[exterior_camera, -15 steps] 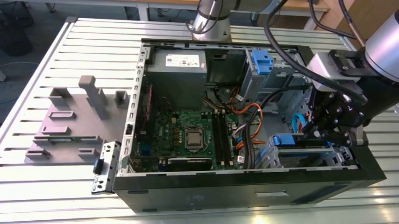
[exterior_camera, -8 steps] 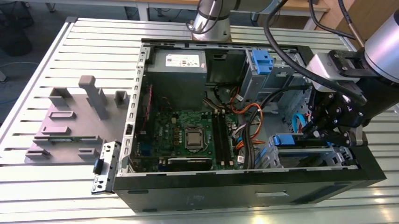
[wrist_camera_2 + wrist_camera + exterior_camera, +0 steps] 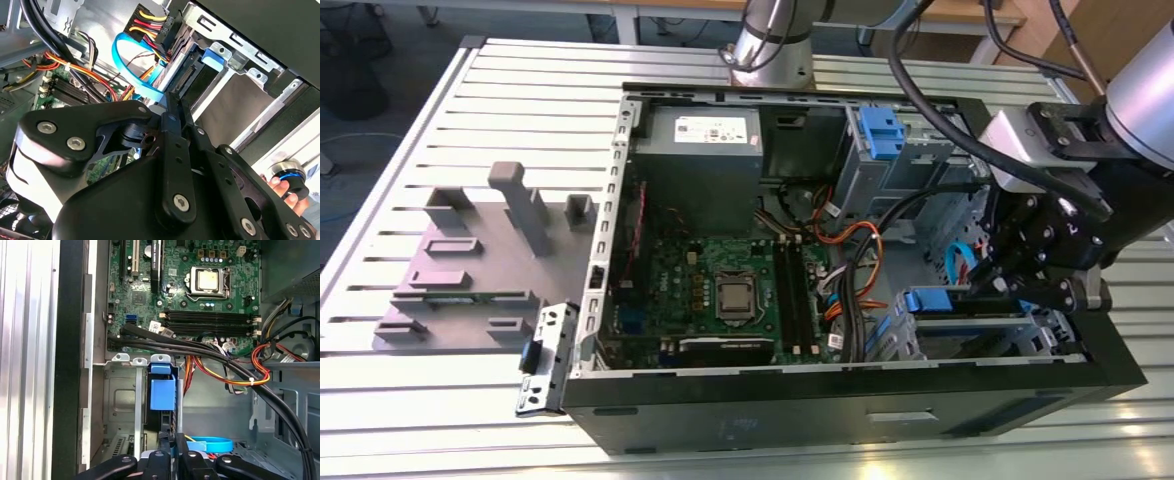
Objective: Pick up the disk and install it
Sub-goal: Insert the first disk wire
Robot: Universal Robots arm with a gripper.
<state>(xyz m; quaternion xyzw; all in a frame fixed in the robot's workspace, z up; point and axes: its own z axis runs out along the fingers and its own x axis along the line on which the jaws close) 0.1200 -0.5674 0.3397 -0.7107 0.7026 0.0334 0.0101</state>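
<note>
Exterior view has my gripper [image 3: 1027, 285] reaching down inside the open computer case [image 3: 854, 400], at the drive cage [image 3: 974, 335] by its front wall. Directly under my fingertips the disk [image 3: 947, 300] sits on edge in the cage, its blue carrier [image 3: 162, 392] showing in the first wrist view. My fingers are closed, the gap between them too narrow for the disk. Beyond my gripper lies the motherboard [image 3: 200, 285]

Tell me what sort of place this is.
Probably a robotics lab or test bench for computer assembly: an open desktop PC case lies on a slatted aluminium table, with a grey fixture block beside it and the arm's gripper inside the case.
</note>
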